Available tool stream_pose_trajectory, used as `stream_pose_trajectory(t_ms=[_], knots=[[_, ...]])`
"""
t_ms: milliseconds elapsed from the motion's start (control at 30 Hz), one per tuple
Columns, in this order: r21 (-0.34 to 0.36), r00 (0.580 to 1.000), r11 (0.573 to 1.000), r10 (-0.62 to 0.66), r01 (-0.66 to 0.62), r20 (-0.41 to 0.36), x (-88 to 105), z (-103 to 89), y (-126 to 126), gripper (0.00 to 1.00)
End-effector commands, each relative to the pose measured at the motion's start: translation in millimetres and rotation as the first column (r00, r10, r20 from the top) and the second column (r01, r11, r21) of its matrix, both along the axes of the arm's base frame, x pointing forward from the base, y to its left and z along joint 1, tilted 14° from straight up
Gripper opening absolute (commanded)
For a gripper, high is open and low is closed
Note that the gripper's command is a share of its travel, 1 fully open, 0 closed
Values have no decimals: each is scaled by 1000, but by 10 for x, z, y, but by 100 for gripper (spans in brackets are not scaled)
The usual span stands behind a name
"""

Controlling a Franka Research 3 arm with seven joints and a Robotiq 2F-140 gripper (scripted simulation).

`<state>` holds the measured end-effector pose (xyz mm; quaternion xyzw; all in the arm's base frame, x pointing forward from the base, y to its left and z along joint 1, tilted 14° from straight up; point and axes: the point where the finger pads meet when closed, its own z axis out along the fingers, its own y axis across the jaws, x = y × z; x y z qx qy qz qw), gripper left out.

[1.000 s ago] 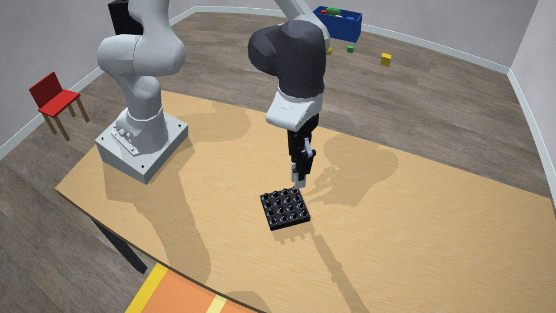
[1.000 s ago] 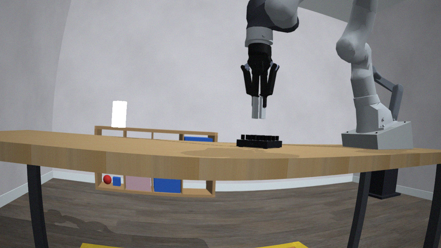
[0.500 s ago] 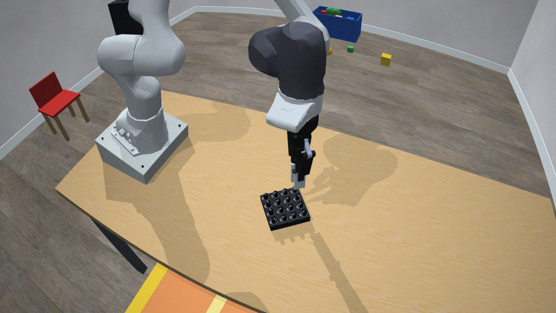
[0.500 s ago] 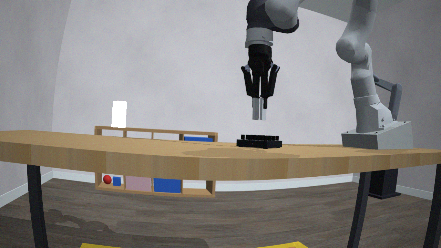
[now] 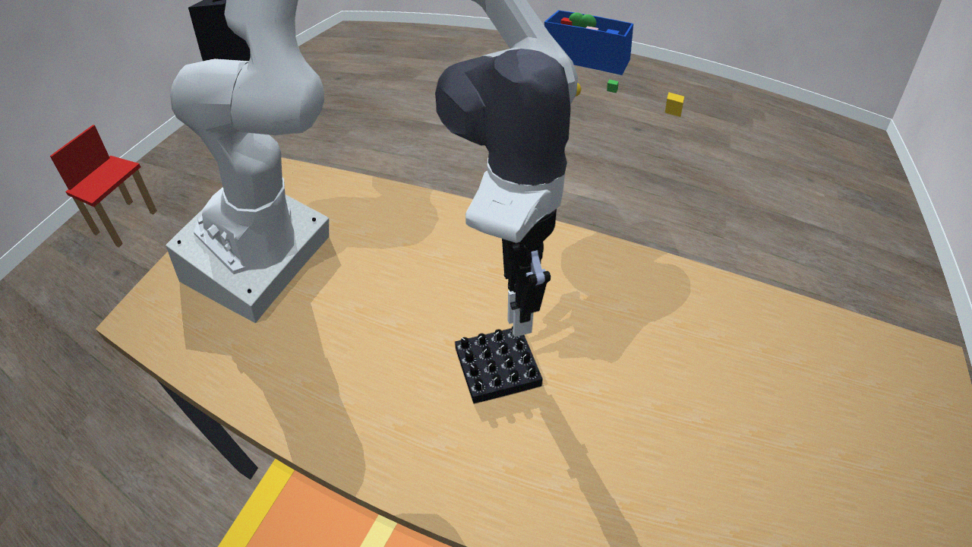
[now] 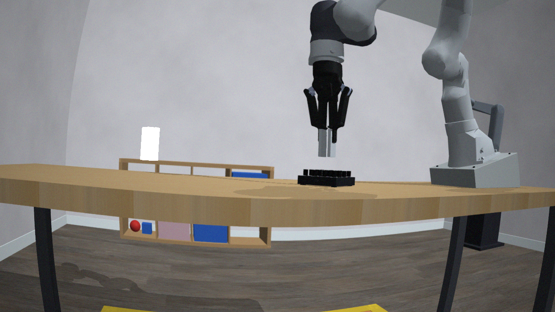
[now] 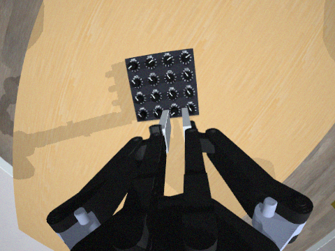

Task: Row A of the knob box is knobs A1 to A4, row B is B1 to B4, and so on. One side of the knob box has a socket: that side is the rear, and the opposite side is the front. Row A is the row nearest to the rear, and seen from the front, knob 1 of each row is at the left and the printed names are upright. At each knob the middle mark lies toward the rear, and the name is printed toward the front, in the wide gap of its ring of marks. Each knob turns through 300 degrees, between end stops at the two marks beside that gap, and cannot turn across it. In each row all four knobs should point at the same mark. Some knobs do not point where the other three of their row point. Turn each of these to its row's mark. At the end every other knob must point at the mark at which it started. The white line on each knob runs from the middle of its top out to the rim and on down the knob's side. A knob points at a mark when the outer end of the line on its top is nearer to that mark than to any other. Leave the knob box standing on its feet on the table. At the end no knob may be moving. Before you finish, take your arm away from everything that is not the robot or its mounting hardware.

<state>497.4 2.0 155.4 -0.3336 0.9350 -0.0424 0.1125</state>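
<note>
The claw [image 6: 327, 152] hangs above the knob box [image 5: 499, 365], its fingers nearly together with nothing between them.
The knob box stands on the tabletop [image 5: 713, 408] with 16 knobs. On the floor, a blue bin [image 5: 589, 45] holds small toys, including something green and something red.

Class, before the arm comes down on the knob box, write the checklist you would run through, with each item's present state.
1. Knob box standing flat on the table: ok.
2. Claw above the knobs, not touching: ok.
3. Claw narrowed, with a small gap and nothing held: ok.
4. Claw over the box's edge row in the wrist view: ok.
5. Which knob is the odd one of its row: cannot tell, lines too small.
6. Socket side, so row names: cannot tell.
</note>
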Motion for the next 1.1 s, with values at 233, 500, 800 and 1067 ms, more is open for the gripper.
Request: stream_pose_trajectory(t_ms=[233,500,800,1067], knots=[[-2,1000,1000,-5,5,10,56,-101,-17,12],[-2,1000,1000,-5,5,10,78,-186,-17,12],[-2,1000,1000,-5,5,10,89,-230,-18,12],[-2,1000,1000,-5,5,10,93,-245,-18,12]])
